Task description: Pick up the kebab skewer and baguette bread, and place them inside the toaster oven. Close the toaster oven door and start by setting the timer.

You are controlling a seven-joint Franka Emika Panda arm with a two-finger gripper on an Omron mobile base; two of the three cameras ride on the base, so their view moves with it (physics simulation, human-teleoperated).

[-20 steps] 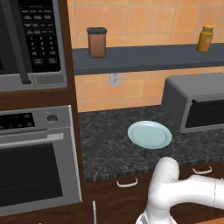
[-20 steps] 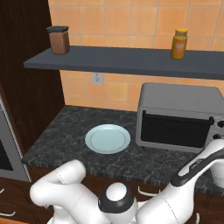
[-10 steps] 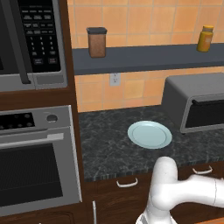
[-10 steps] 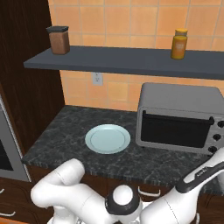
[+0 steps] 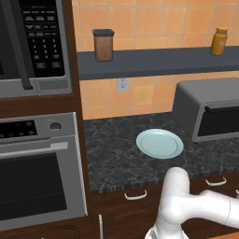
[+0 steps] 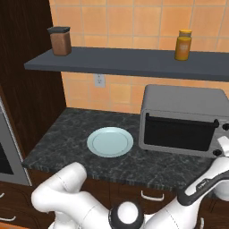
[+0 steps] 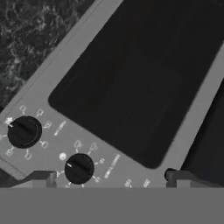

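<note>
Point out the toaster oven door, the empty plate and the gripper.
toaster oven door point(image 6: 178, 132), right base view, middle of the dark glass panel.
plate point(image 5: 159, 143), left base view, centre of its bare pale blue surface.
gripper point(image 7: 111, 179), hand view, midway between the two open fingertips, before the oven's knobs.

Kitchen: wall oven point(image 5: 39, 179), microwave point(image 5: 32, 44), toaster oven point(image 6: 183, 120) on dark stone counter point(image 6: 67, 138), tile backsplash point(image 6: 116, 20).
</note>
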